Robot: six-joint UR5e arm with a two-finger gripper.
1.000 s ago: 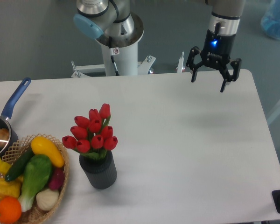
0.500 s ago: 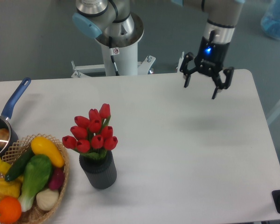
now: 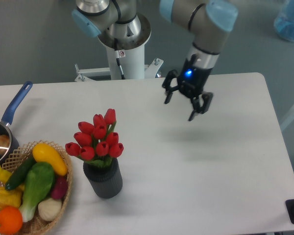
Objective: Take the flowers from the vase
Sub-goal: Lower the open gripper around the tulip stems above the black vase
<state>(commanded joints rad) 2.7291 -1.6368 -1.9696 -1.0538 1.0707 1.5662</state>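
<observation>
The gripper (image 3: 184,104) is held above the worktop (image 3: 210,156), jaws spread wide and empty, well apart from the flowers (image 3: 98,138) in the vase (image 3: 105,180).

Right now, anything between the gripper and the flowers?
Nothing visible. The gripper hangs open above bare table, up and to the right of the flowers, which stand in the vase. The basket and pan sit on the flowers' far side, left of them.

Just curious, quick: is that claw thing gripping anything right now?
Tool: open, holding nothing, hanging above the table.
</observation>
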